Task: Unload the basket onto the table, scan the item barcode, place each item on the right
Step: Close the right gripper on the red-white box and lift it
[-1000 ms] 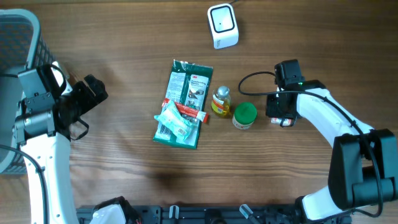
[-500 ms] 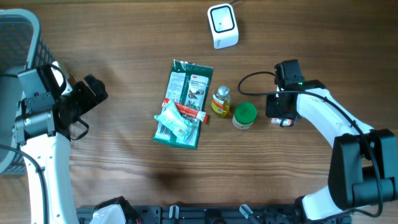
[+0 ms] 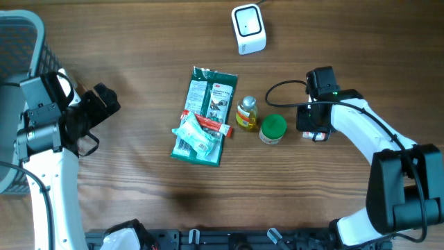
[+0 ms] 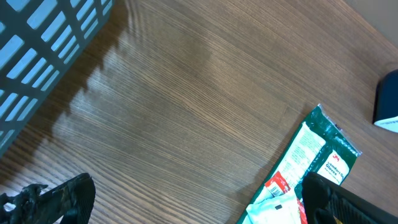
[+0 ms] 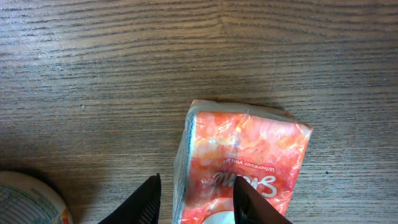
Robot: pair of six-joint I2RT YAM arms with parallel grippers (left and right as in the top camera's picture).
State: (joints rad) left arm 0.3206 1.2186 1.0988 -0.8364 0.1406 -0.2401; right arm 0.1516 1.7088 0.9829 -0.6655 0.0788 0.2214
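Right gripper [image 5: 196,186] sits directly over the orange pack [image 5: 249,149], which lies flat on the table [image 5: 93,74]. Jaws are part way apart, with a gap narrower than the pack. One finger [image 5: 144,202] is just off the pack's long edge and the other is over its printed face. We can't tell from the wrist view whether they pinch the wrapper or only hang above it, and from overhead the wrist hides most of the pack.

Just beside this gripper, toward the table's middle, we see the green-lid jar [image 3: 272,128], near the pack but apart from it. Its rim shows at the corner of the wrist view by the outer finger. Past the jar from the gripper and touching it stands the yellow bottle [image 3: 246,113]. Farther the same way lies the green packet [image 3: 208,114] with a small tube [image 3: 208,123] and a pale sachet [image 3: 193,135] on top. The scanner [image 3: 248,28] is well apart from the gripper, off toward the table's far edge, with bare wood between it and the pack.

Left gripper [image 3: 111,103] has its jaws spread fully and nothing between them, only bare wood under it. The basket [image 3: 17,42] is just behind and beside it. The green packet is ahead of it, well apart, and its top end shows next to one finger in the left wrist view.
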